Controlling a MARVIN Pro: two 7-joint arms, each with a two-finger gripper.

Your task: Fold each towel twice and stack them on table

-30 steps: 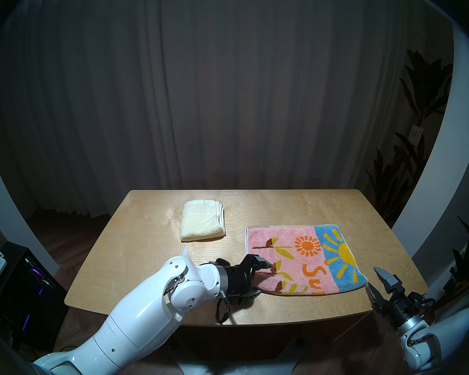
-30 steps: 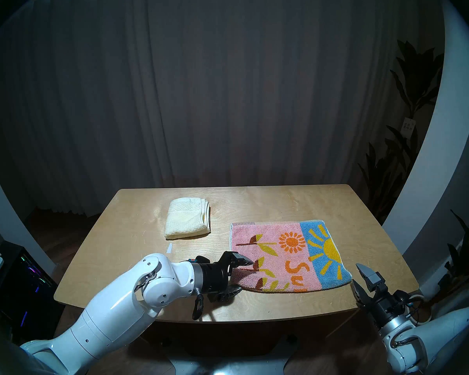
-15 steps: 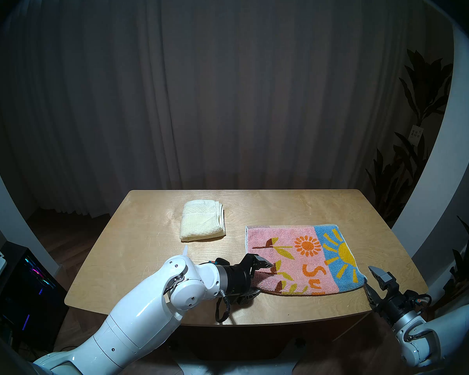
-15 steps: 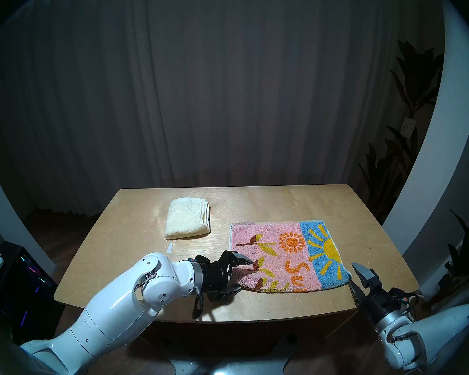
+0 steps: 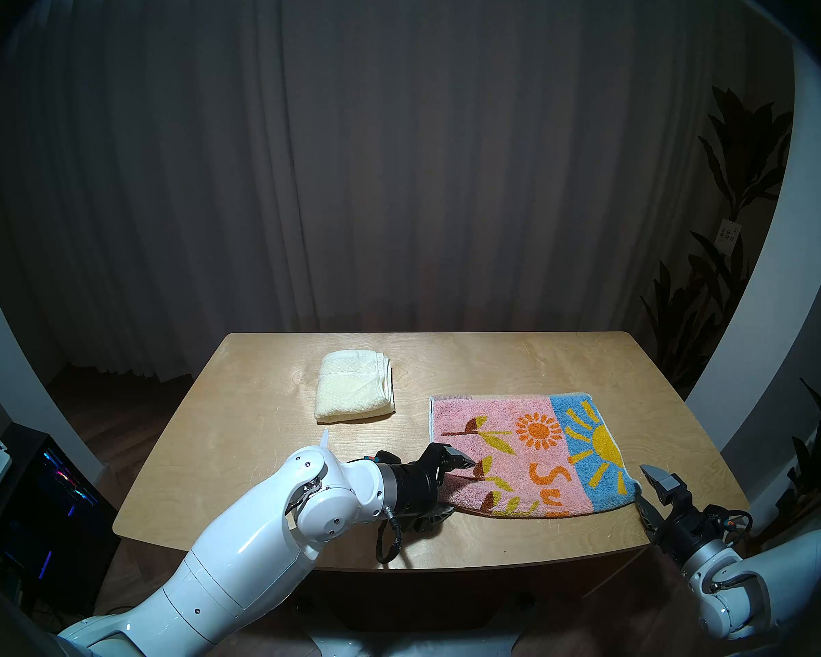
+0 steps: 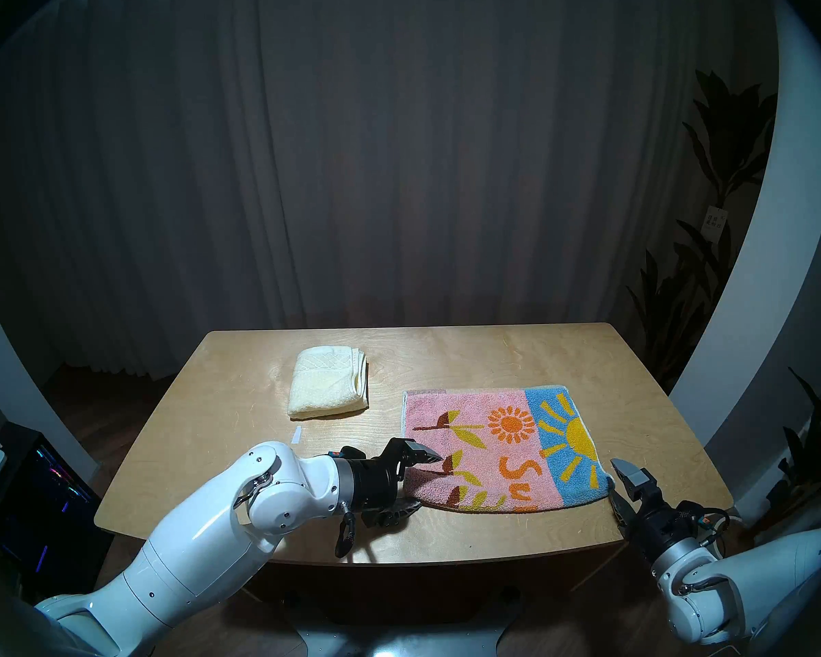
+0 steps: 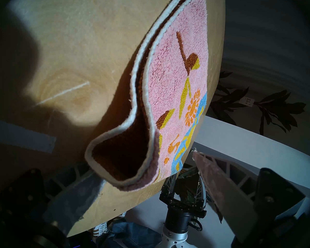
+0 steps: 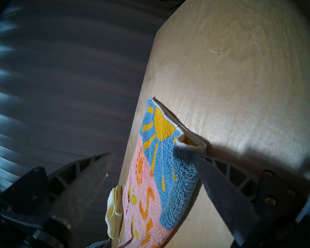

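Left gripper (image 5: 451, 487): jaws are standing wide apart around the near left corner of the patterned towel, one finger (image 5: 460, 460) hovering above the pink pile and the other (image 7: 75, 194) lying low on the wood beneath the lifted corner; nothing is being pinched.
Right gripper (image 5: 648, 492): jaws are gaping at the towel's near right corner; in the right wrist view one finger (image 8: 222, 188) is lying on the table against the blue edge, just under the curled hem, while the other is hanging clear to the side. Whether the cloth is already sitting between the pads, I cannot tell.
Sun towel (image 5: 527, 457): pink and blue terry with a yellow sun, an orange flower and orange letters, lying on the near right part of the table, doubled over once, two white-hemmed layers gaping open at the left corner in the left wrist view (image 7: 175, 92).
White tape mark (image 5: 324, 439): sticking to the wood just beyond the left arm's elbow.
Cream-yellow towel (image 5: 354, 393): resting farther back and left of centre, folded into a compact block with layered edges facing right, apart from the sun towel.
Table (image 5: 517, 357): light plywood with rounded corners, carrying both towels.
Dark curtain (image 5: 399, 167): hanging behind the table.
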